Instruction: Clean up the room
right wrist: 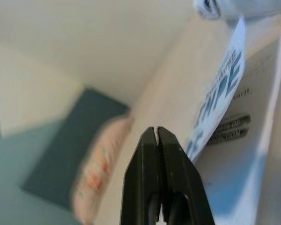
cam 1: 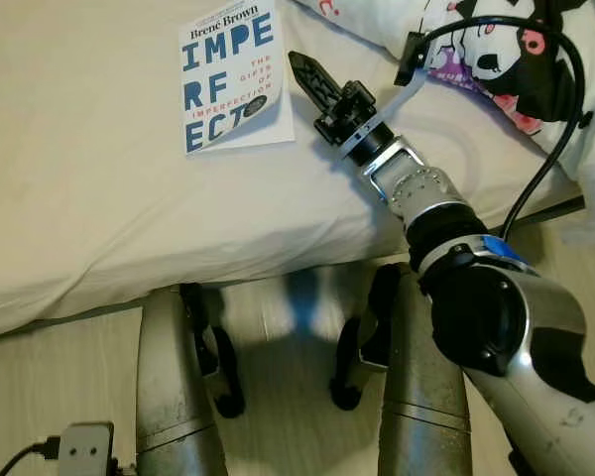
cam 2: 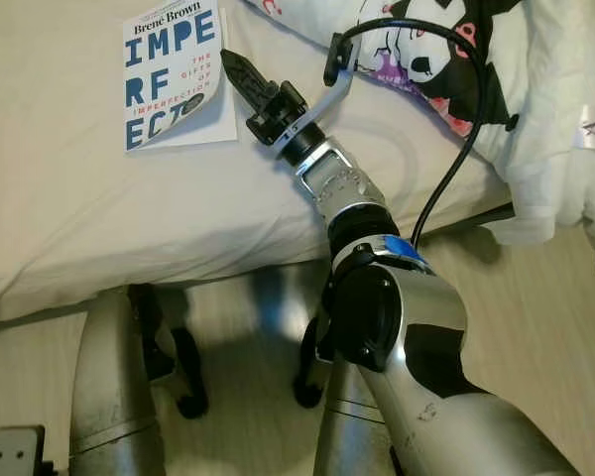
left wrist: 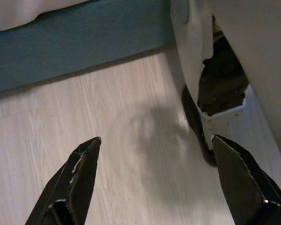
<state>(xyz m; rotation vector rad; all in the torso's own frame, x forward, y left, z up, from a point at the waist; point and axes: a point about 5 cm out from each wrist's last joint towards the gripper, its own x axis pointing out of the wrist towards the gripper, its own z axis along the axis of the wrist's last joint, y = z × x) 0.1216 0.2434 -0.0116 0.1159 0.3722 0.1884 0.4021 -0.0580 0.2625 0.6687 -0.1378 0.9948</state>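
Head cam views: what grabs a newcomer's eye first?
The white paperback with big blue letters, lying on the cream bed with its lower cover corner curling up. Right beside it the right gripper reaches over the bed with its fingers shut, the tip by the book's right edge. Behind the arm, a cartoon-print pillow lies at the bed's far right.

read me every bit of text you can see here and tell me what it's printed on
"Brené Brown": top of the book cover on the bed.
"IMPERFECT", in large blue letters: same cover.
"THE GIFTS OF IMPERFECTION": small, same cover.
Round badge on the cover: too small to read.
Tag on the white bedding: too small to read.
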